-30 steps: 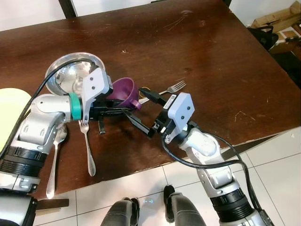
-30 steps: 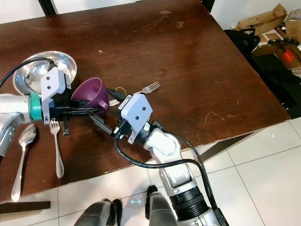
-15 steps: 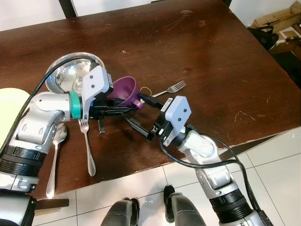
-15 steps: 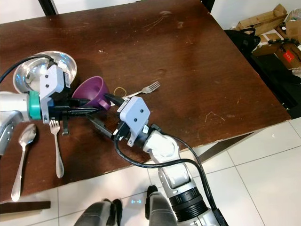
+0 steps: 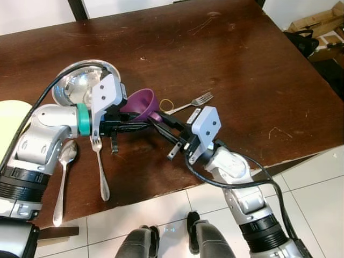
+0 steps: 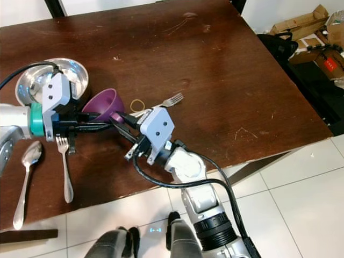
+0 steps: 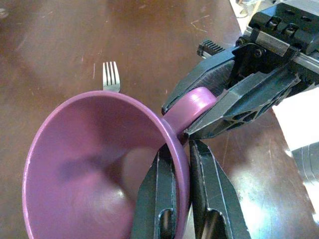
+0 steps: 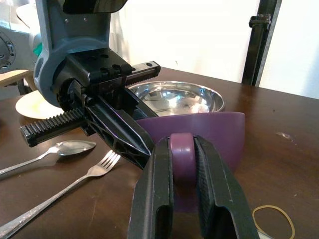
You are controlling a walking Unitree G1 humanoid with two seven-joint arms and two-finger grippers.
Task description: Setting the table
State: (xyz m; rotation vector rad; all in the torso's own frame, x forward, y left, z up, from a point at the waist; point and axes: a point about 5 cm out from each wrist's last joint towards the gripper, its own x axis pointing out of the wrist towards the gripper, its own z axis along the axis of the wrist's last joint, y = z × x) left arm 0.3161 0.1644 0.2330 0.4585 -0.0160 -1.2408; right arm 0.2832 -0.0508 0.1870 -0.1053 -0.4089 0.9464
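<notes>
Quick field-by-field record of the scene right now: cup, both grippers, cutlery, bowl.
cup: purple cup tipped on its side at the brown table
left gripper: shut on the cup's rim
right gripper: shut on the cup's handle
cutlery: fork and spoon lie side by side; second fork beside a rubber band
bowl: steel bowl behind the cup

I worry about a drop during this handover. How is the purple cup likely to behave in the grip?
The purple cup looks like stiff, light plastic. Its smooth rim, pinched by the left end effector, may slip. The right end effector clamps the handle, so the cup may swing.
</notes>
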